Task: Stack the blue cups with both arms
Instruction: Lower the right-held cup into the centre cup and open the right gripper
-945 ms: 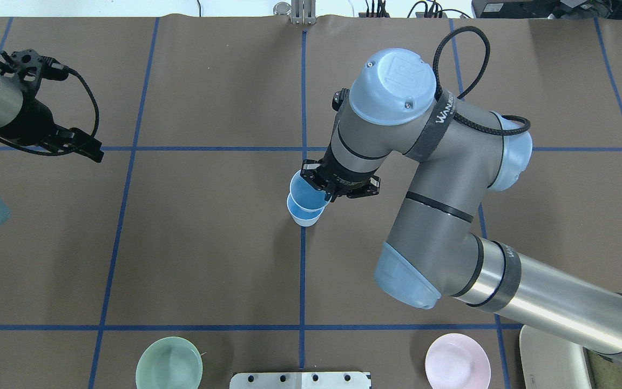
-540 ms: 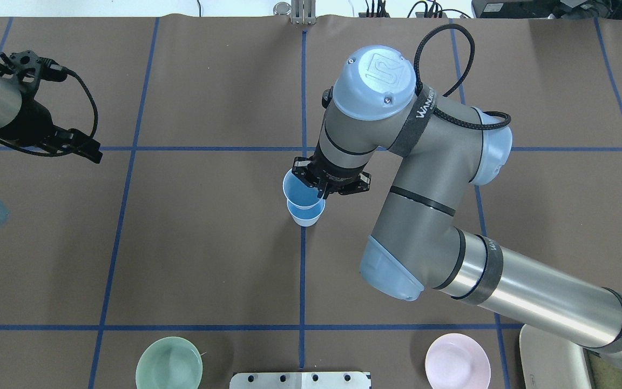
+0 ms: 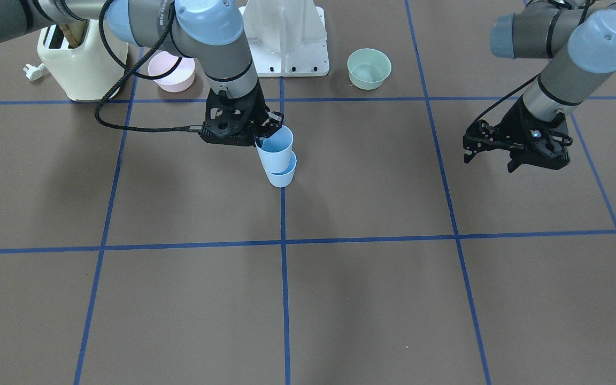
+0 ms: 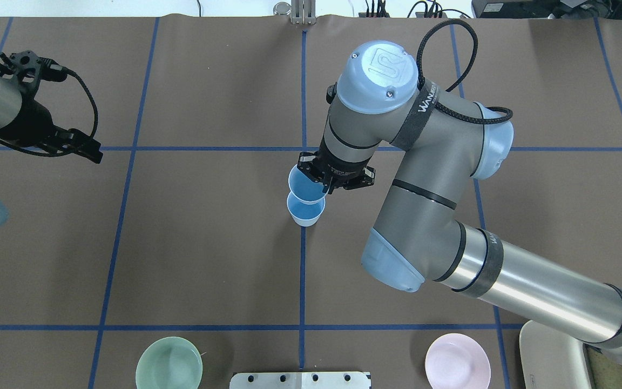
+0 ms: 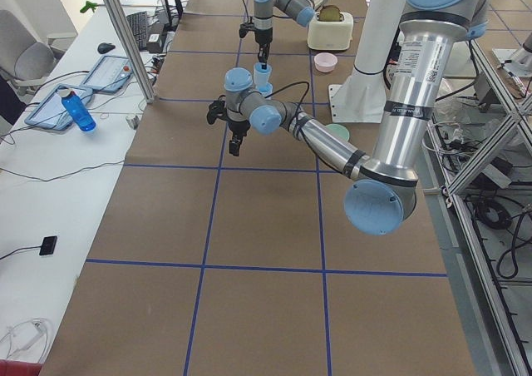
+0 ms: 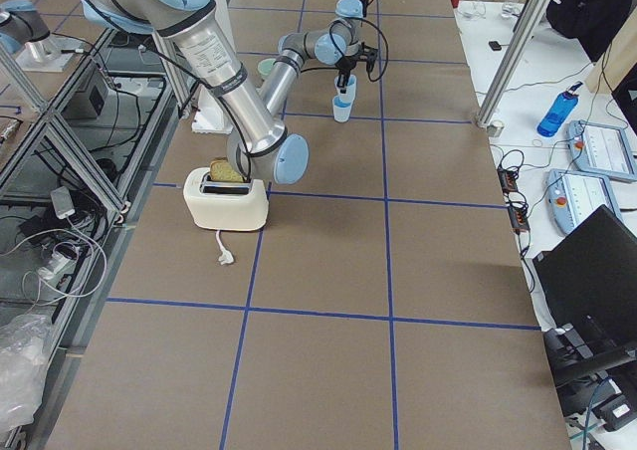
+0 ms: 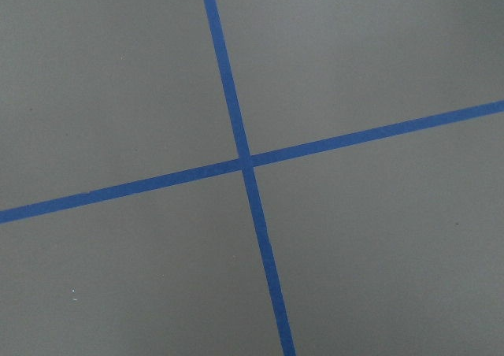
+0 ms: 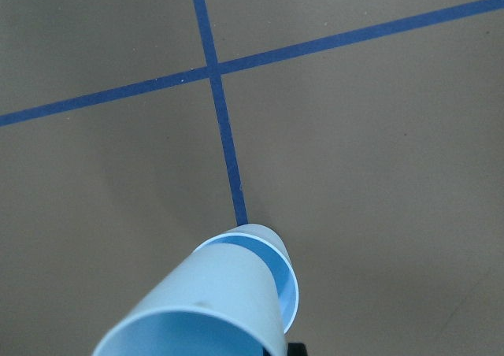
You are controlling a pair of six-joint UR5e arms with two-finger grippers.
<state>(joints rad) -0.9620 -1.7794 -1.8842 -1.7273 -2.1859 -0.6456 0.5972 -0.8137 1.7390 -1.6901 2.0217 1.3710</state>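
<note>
My right gripper is shut on the rim of one blue cup and holds it tilted. Its base is just above the mouth of the second blue cup, which stands upright on the centre tape line. In the front view the held cup leans over the standing cup. The right wrist view shows the held cup close up, with the standing cup's rim behind it. My left gripper is open and empty, hovering far to the left; its wrist view shows only bare mat.
A mint-green bowl and a pink bowl stand at the near edge on either side of the white mounting base. A cream toaster with its cord is near the pink bowl. Blue tape lines grid the brown mat.
My right arm has shifted a little to the left and away, carrying the held cup, which stays over the standing cup. The left arm has not moved.
</note>
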